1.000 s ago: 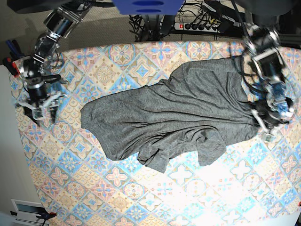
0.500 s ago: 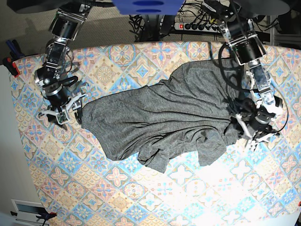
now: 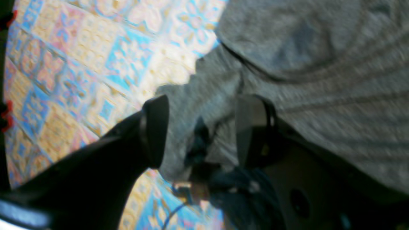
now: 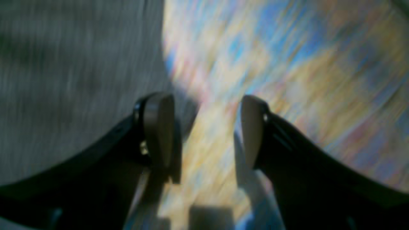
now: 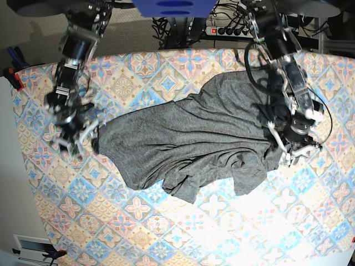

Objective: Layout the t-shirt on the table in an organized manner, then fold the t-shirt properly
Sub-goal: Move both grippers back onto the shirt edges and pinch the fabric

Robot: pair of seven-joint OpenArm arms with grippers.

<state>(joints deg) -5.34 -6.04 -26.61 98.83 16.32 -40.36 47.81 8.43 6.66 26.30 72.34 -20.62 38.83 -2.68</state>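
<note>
Sprawling rumpled, the heathered grey t-shirt [image 5: 199, 133] bunches between the parted left pincer [image 3: 198, 131]; right pincer [image 4: 204, 131] gapes empty.

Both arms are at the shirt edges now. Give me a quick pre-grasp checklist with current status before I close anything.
1. Left gripper open: ok, fingers apart.
2. Fabric between left fingers: ok, an edge of the heathered dark-grey t-shirt lies in the gap.
3. Right gripper open: ok.
4. Fabric between right fingers: not ok, only the pastel diamond-tiled table cloth shows in the gap; the shirt lies beside one finger.
5. Shirt laid flat: not ok, it is rumpled with a sleeve folded under.
6. Exact right contact point: cannot tell, the wrist view is blurred.
</note>
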